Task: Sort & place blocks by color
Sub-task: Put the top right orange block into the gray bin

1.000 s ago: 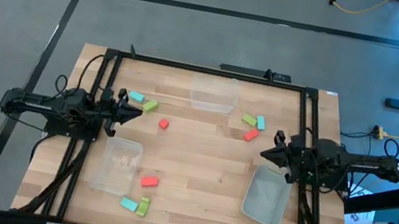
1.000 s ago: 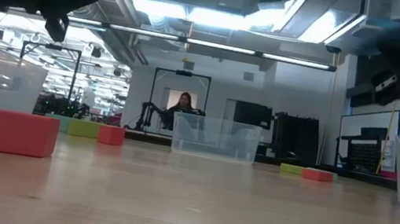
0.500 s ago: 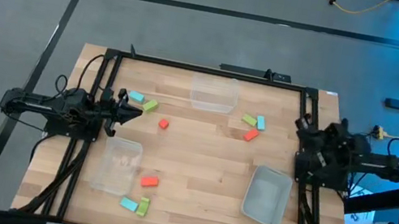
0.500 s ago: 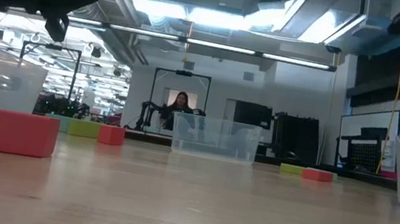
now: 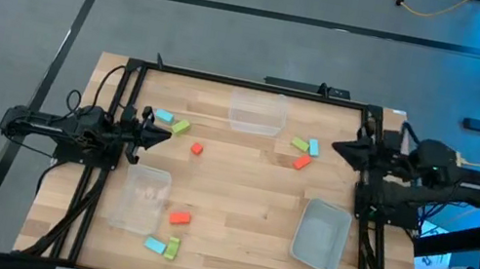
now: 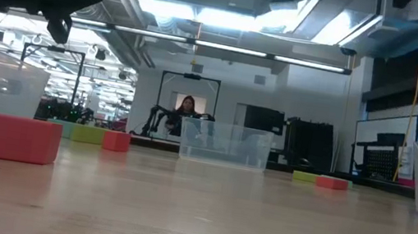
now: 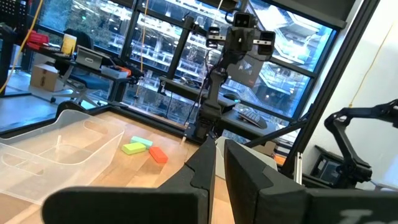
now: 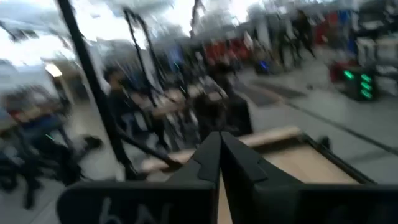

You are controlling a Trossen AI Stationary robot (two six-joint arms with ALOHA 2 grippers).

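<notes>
The right gripper (image 5: 337, 148) has its fingers pressed together on nothing. A second ago it hung lower over the table edge, just above the right bin (image 5: 319, 236); it has since swung back and round, and now points at the far right cluster of blocks: a red block (image 5: 301, 162), a green block (image 5: 300, 144) and a teal block (image 5: 314, 148), which lie just ahead of its tips. That reads as the approach to a first pick, likely from this trio.

The left gripper (image 5: 164, 137) has not moved, fingers nearly closed and empty, with a teal-and-green pair (image 5: 172, 122) just beyond it and a lone red block (image 5: 197, 149) a little ahead.

Farther off, a second red block (image 5: 179, 216) and another teal-and-green pair (image 5: 163, 246) lie by the left bin (image 5: 141, 200). The far bin (image 5: 258, 113) holds no blocks, nor does the right bin, and none can be made out in the left bin, so sorting looks unstarted.
</notes>
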